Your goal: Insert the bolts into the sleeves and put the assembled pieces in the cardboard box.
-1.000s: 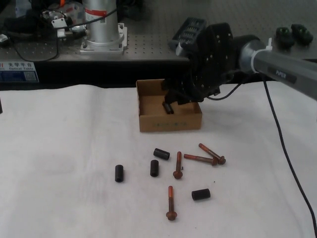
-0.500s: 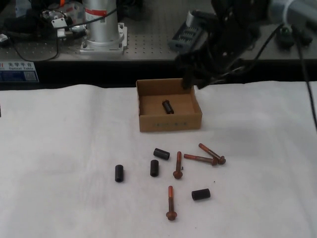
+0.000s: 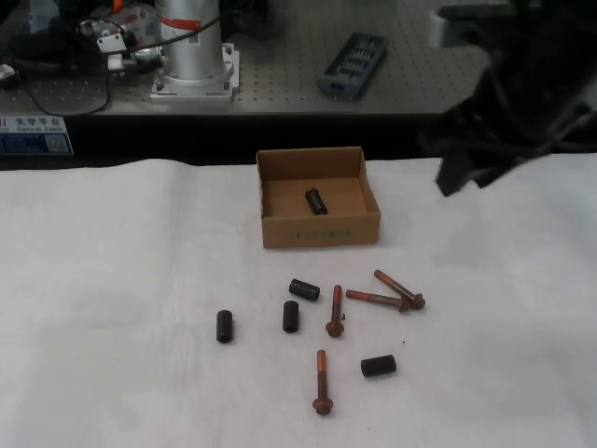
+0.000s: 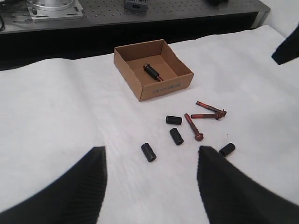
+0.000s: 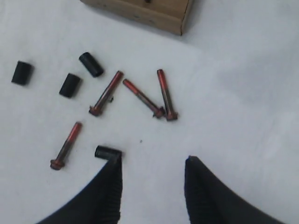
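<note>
One assembled piece (image 3: 315, 201), seemingly, is lodged in the brown cardboard box (image 3: 320, 230); four rust-red bolts (image 3: 322, 381) and four black cylindrical sleeves (image 3: 225, 326) are left unassembled ahead of both empty, wide-spread jaws.

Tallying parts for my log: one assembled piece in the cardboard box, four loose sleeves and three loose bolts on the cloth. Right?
Not three: the high view shows four loose bolts on the cloth. The rest holds: one assembled piece in the cardboard box, four loose sleeves.
</note>
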### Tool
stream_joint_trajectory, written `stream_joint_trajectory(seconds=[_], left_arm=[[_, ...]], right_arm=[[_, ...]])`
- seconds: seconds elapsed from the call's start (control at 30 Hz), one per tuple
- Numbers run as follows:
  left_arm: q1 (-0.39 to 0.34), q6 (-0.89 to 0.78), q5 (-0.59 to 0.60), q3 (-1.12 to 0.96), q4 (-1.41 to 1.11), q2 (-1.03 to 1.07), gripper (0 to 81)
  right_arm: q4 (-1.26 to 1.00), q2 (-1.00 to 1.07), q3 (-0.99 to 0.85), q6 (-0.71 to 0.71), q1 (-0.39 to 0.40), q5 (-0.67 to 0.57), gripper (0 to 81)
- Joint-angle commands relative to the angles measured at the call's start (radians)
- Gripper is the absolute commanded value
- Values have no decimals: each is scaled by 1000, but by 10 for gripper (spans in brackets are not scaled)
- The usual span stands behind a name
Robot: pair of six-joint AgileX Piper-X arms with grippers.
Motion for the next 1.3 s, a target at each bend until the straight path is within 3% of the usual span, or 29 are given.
stream_joint_trajectory(seconds=[0.0,0.27,0.47,0.57,0.8,1.07,1.27], left_arm=[[-3,-2,-1,-4,-5,-8,420],[-3,-4,2,-4,-5,-8,420],[-3,-4,2,-4,-5,-8,420],[-3,-4,2,-4,-5,-8,420],[-3,-4,2,-4,-5,-8,420],[-3,-4,2,-4,-5,-8,420],[-3,-4,2,-4,-5,-8,420]], right_arm=[[-64,-246,209,-8,0,-7,321],[-84,-554,443,-8,0,-7,321],[-84,-651,541,7,0,-14,322],[-87,-649,553,50,0,-30,322],[-236,-632,553,301,0,-30,322],[-334,-564,553,379,0,-78,322],[-416,-429,553,618,0,-84,322]])
